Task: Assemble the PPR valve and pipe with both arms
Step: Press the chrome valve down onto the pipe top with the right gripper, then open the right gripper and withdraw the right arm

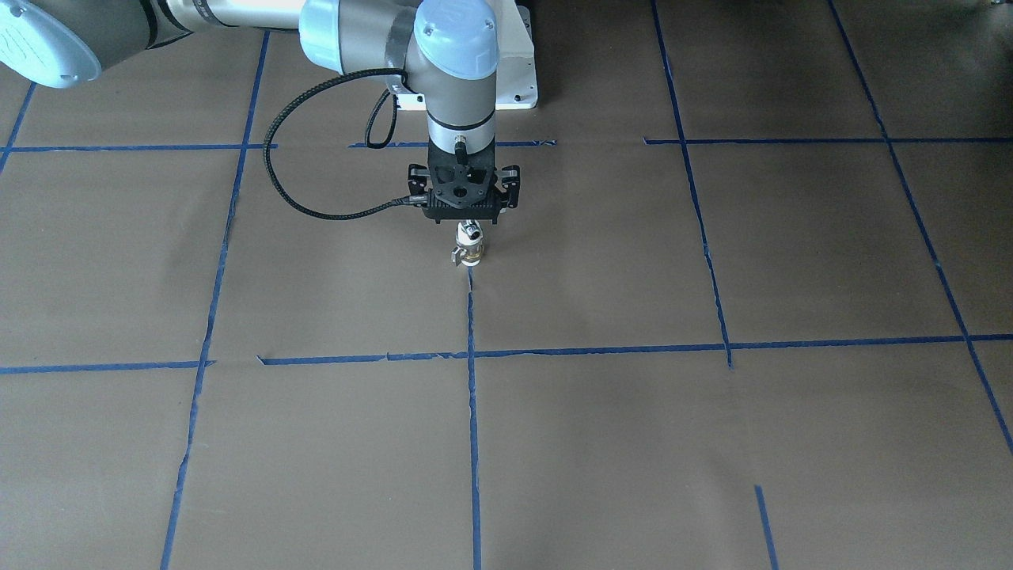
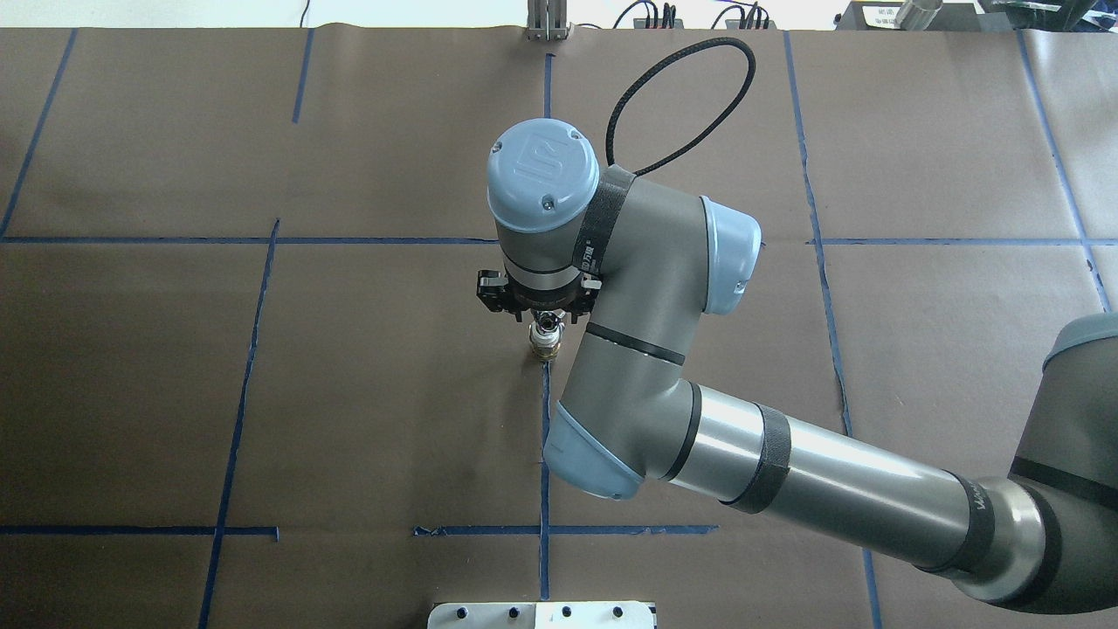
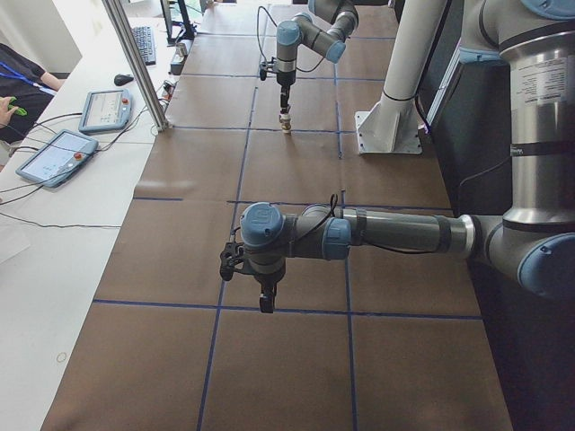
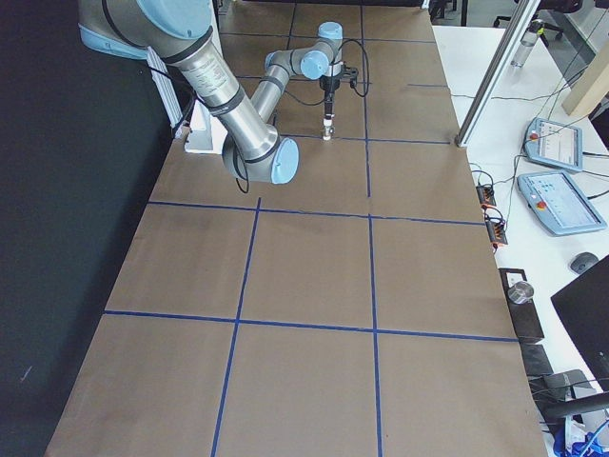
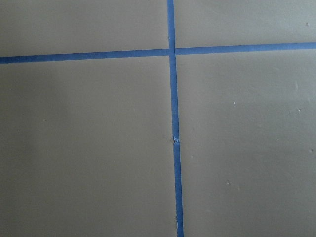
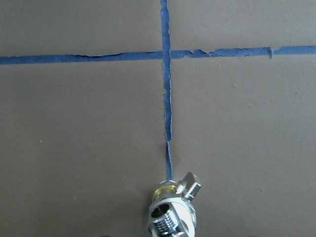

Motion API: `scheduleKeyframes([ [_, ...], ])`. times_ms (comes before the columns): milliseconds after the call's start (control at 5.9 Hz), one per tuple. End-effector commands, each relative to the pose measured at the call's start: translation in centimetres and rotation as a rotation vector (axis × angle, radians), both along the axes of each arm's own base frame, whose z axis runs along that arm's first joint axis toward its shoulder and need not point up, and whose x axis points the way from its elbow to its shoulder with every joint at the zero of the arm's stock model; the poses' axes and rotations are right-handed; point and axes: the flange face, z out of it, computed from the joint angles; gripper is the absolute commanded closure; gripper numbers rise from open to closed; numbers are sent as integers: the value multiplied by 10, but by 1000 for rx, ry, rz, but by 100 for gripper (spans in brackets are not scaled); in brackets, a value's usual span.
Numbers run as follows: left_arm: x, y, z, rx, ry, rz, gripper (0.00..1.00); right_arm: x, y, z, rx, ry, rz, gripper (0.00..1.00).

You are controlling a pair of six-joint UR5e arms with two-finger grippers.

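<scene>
1. Nearest, in the view from the table's left end: left arm (image 3: 395, 235) is holding over the table (image 3: 180, 359), well to the near side of the pedestal base (image 3: 388, 135); left gripper (image 3: 263, 303) is hanging well above the surface; its wrist camera is showing only table and blue tape (image 5: 174, 123); fingers apart or together, cannot tell from the side.
2. Straight out from the pedestal base, operators' side, near it: PPR valve (image 1: 470, 255) is standing upright on the table; side lever (image 6: 191, 185) is sticking out.
3. Pipe (image 6: 170, 219) is sitting on the valve's upper end, threaded mouth up; depth of seating unclear.
4. Right gripper (image 1: 467, 222) is pointing straight down directly over the pipe; fingertips hidden, but it has released the pipe and is opening.
5. Judgement: joining is looking largely done; remaining is clearing the arm; the left arm is seemingly taking no part.
</scene>
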Motion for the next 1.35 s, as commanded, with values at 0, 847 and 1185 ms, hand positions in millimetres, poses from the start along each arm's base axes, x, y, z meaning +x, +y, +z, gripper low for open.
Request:
scheduleKeyframes([
  [0, 1, 0, 2, -3, -2, 6, 0, 16, -16, -5, 12, -11, 8, 0],
  [847, 2, -3, 16, 27, -4, 14, 0, 278, -204, 167, 128, 7, -214, 0],
  [1185, 4, -3, 18, 22, -7, 17, 0, 409, -205, 305, 225, 54, -365, 0],
])
